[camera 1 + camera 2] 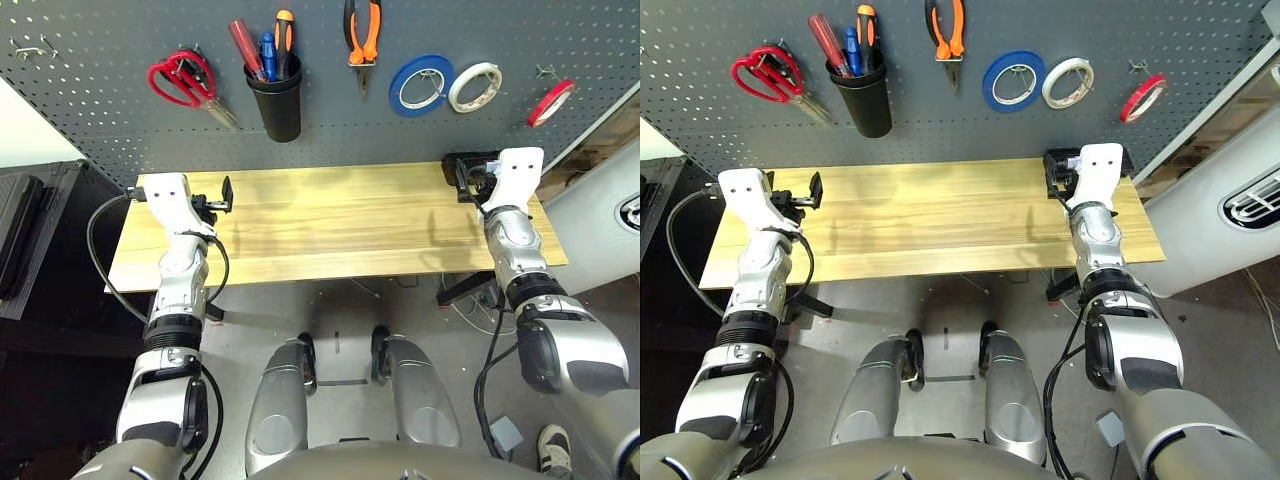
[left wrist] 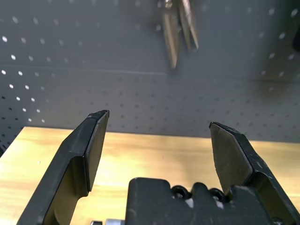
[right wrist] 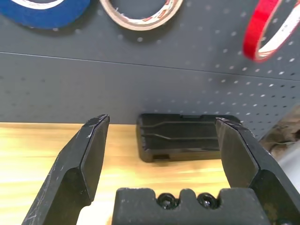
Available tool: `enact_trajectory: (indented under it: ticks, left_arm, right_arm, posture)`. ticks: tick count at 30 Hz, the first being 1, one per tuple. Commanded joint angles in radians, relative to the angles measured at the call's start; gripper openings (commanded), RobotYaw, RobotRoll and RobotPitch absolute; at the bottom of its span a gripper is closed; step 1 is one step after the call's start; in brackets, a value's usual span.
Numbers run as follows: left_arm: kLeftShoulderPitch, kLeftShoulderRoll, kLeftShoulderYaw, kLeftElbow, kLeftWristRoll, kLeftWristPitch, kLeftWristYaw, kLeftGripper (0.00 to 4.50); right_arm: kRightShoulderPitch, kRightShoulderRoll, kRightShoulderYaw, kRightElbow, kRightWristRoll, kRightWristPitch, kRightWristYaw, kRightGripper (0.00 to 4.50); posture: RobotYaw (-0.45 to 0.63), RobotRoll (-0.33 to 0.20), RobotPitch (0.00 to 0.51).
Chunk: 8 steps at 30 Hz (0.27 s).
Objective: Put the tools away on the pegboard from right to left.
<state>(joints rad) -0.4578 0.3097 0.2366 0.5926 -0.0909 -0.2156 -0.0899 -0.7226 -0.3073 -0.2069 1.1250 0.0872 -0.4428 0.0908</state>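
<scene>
All four tools hang on the dark grey pegboard. From the right come the thin red tape ring, the orange-and-black pliers, the red-handled screwdriver standing in a black cup, and the red-handled scissors. My left gripper hovers open over the table's left end, nothing between its fingers. My right gripper is open too, high over the table's back right, facing a black box below the red tape ring.
A blue tape roll and a white tape roll hang between the pliers and the red ring. The cup also holds blue and orange-handled tools. The wooden table is bare apart from the black box. A white cabinet stands at the right.
</scene>
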Motion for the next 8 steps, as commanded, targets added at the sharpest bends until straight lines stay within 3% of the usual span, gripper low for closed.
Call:
enact_trajectory:
  ticks: [1, 8]
  left_arm:
    - [0.002, -0.01, 0.007, 0.031, -0.013, -0.02, -0.003, 4.46]
    - [-0.022, -0.019, 0.001, 0.06, -0.016, -0.03, -0.008, 4.46]
  right_arm:
    - [0.008, -0.021, -0.01, 0.026, -0.006, -0.009, -0.008, 4.5]
    - [0.012, -0.035, -0.018, 0.014, 0.009, -0.015, 0.006, 4.5]
  posture:
    - [-0.05, 0.0, 0.147]
    - [-0.08, 0.0, 0.147]
